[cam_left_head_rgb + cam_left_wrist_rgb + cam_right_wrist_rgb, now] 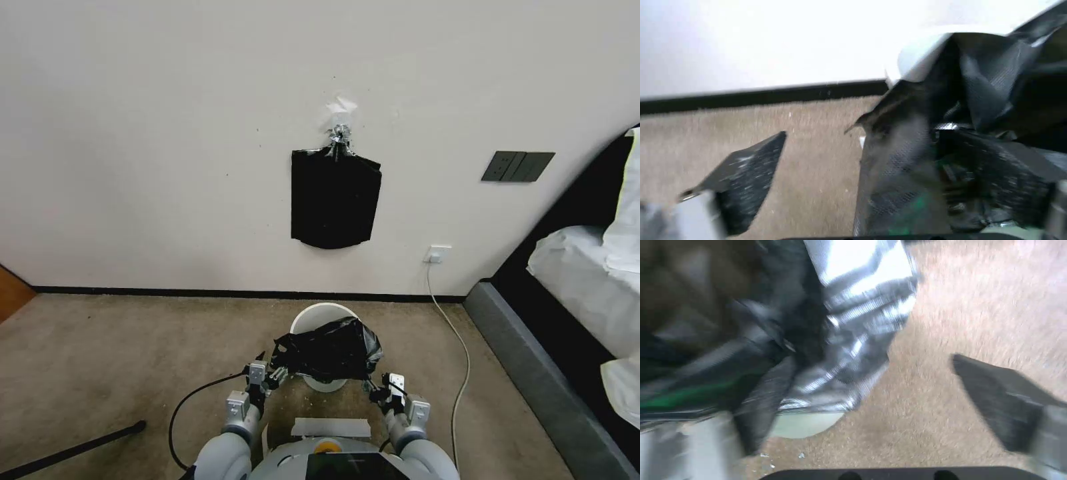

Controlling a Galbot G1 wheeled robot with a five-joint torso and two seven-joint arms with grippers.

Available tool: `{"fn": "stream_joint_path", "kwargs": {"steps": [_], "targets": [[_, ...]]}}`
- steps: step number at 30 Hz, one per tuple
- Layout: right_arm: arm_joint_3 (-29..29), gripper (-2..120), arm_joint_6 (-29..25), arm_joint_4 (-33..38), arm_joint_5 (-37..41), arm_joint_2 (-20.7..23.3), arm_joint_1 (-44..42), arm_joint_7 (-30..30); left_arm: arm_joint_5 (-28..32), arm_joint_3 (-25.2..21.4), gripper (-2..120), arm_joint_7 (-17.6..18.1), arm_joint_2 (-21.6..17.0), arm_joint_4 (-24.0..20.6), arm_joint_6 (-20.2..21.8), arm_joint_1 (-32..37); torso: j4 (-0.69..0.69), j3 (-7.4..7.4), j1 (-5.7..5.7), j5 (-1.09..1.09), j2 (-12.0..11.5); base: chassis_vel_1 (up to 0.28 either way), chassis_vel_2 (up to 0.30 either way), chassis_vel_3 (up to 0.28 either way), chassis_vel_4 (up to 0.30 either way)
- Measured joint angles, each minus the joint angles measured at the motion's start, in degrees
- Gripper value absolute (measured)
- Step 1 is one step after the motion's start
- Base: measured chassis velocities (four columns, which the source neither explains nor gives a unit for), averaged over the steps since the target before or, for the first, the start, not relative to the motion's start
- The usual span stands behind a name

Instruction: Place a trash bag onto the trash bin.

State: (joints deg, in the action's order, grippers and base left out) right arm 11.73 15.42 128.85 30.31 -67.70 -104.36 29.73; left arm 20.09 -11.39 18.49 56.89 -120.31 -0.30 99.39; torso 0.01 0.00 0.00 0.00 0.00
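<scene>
Beige carpet point(133, 347) against a pale wall. Small round cream-white plastic trash bin point(313, 319) stands on it, near rim draped by the thin, glossy, crinkled black trash bag point(333, 348); far rim bare. Judgement: partway; mouth not yet stretched round the whole rim. Left gripper point(270, 375) at the bag's left edge, fingers point(746, 173) spread, film lying over the inner one. Right gripper point(380, 390) likewise spread at the right edge. Flat black bag bundle point(333, 200) hangs above.
</scene>
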Motion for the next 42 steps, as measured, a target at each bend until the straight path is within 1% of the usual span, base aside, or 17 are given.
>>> {"fn": "stream_joint_path", "kwargs": {"steps": [8,12,14,18,21,22,25,26,29,31,33,34,36,38,39,40,42], "targets": [[1.0,100,-3.5,3.6,-3.5,1.5,-2.8,-2.3,-1.8,-4.3,100,-1.7,0.1,-1.7,-5.1,3.5,-0.01,0.00,0.00,0.00,0.0,0.000,0.000,0.000,0.000],[2.2,100,-6.8,5.6,-4.1,3.0,-2.1,-6.3,-2.2,-6.7,100,-5.0,0.1,-2.1,-10.6,5.3,-0.02,0.00,0.00,0.00,0.0,0.000,0.000,0.000,0.000],[3.8,100,-7.9,6.8,-3.5,5.2,-0.1,-12.8,-3.6,-7.7,100,-7.5,1.0,-1.5,-16.2,6.6,-0.01,0.00,0.00,0.00,0.0,0.000,0.000,0.000,0.000],[5.2,100,-7.7,6.9,-1.8,8.4,3.8,-18.4,-4.5,-8.9,100,-8.6,3.0,-1.1,-19.0,7.2,-0.02,0.00,0.00,0.01,0.0,0.000,0.000,0.000,0.000],[5.6,100,-1.8,4.3,1.3,15.5,14.2,-24.6,-5.6,-12.3,100,-8.8,7.6,-1.1,-20.2,7.4,0.00,0.00,0.00,0.02,0.0,0.000,0.000,0.000,0.000],[5.6,100,-1.8,4.3,1.3,15.5,14.2,-24.6,-5.6,-12.3,100,-8.8,7.6,-1.1,-20.2,7.4,0.00,0.00,0.00,0.02,0.0,0.000,0.000,0.000,0.000],[1.9,100,4.4,0.1,5.9,22.1,25.6,-27.0,-9.6,-16.5,100,-9.2,11.7,-1.3,-20.6,7.9,-0.02,0.01,0.00,0.02,0.0,0.000,0.000,0.000,0.000],[1.9,100,4.4,0.1,5.9,22.1,25.6,-27.0,-9.6,-16.5,100,-9.2,11.7,-1.3,-20.6,7.9,-0.02,0.01,0.00,0.02,0.0,0.000,0.000,0.000,0.000],[-2.4,100,9.5,-4.5,12.8,26.3,38.8,-28.2,-12.1,-17.2,100,-10.0,13.3,-1.3,-21.0,8.7,0.05,0.01,0.00,0.02,0.0,0.000,0.000,0.000,0.000],[-3.1,100,10.5,-5.6,14.1,27.0,41.4,-28.9,-12.4,-16.5,100,-10.3,13.2,-1.2,-21.0,8.7,0.01,0.01,0.00,0.00,0.0,0.000,0.000,0.000,0.000],[-7.3,100,12.9,-9.0,17.5,28.3,48.3,-30.8,-13.3,-15.9,100,-10.9,13.3,-1.2,-21.1,9.4,-0.07,0.01,0.00,-0.04,0.0,0.000,0.000,0.000,0.000],[-7.3,100,12.9,-9.0,17.5,28.3,48.3,-30.8,-13.3,-15.9,100,-10.9,13.3,-1.2,-21.1,9.4,-0.07,0.01,0.00,-0.04,0.0,0.000,0.000,0.000,0.000],[-13.6,100,14.7,-13.1,20.0,28.5,56.2,-33.9,-14.1,-16.5,100,-11.5,13.8,-1.4,-21.6,10.9,-0.01,0.01,0.00,0.05,0.0,0.000,0.000,0.000,0.000],[-14.2,100,14.9,-13.6,20.2,28.5,57.0,-34.3,-14.1,-16.6,100,-11.5,13.8,-1.4,-21.6,11.0,0.01,0.01,0.00,0.04,0.0,0.000,0.000,0.000,0.000],[-21.1,100,15.7,-18.6,20.6,28.1,64.5,-38.4,-14.2,-17.7,100,-11.9,13.9,-1.6,-21.9,12.2,0.03,0.01,0.00,-0.04,0.0,0.000,0.000,0.000,0.000],[-24.3,100,15.7,-21.3,20.1,27.5,67.6,-40.3,-14.2,-18.4,100,-12.1,14.0,-2.0,-21.9,12.8,0.02,0.01,0.00,0.02,0.0,0.000,0.000,0.000,0.000],[-26.4,100,15.7,-23.3,19.5,26.9,69.6,-41.5,-14.2,-18.9,100,-12.2,14.0,-2.3,-21.9,13.1,0.00,0.01,0.00,0.01,0.0,0.000,0.000,0.000,0.000]]}}
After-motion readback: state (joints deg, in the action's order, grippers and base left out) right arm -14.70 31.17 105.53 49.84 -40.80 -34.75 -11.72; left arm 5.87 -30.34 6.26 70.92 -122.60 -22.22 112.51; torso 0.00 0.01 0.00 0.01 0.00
